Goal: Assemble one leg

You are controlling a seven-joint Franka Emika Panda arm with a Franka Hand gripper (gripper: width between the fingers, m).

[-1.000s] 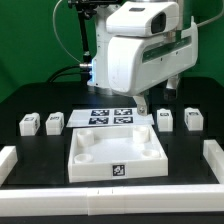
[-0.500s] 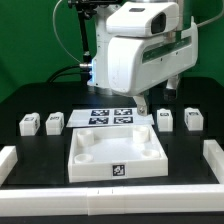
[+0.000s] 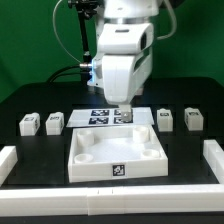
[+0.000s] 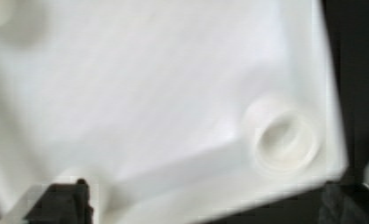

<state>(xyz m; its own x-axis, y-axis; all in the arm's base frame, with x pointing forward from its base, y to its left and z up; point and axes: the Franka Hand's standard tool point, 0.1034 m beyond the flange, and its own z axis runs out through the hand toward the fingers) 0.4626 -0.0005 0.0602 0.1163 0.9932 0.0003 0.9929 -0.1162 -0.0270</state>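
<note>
**Wrist swung round, no leg picked up yet**

Exterior view: since a second ago your arm has turned its wrist and shifted toward the exterior view's left. The claw (image 3: pixel 125 108) now hangs over the thin flat white marker board (image 3: pixel 100 116), just behind the large white square tray-like part with round corner sockets (image 3: pixel 115 160).

The small white chunky plastic posts with black-and-white square tags have not moved. The nearest leg (image 3: pixel 166 119) lies close by on the claw's exterior-view-right side, with the outer right leg (image 3: pixel 192 119) beyond it. The inner left leg (image 3: pixel 54 122) and outer left leg (image 3: pixel 30 123) lie well apart on the other side.

Wrist view: the tray-like part fills the picture, one round socket (image 4: pixel 279 140) in plain sight. Two dark fingers show clearly at the edges, with nothing against them. You can tell from this that the claw is spread.

I judge this turn as a re-aim only, so the grasp itself remains ahead of you.
</note>
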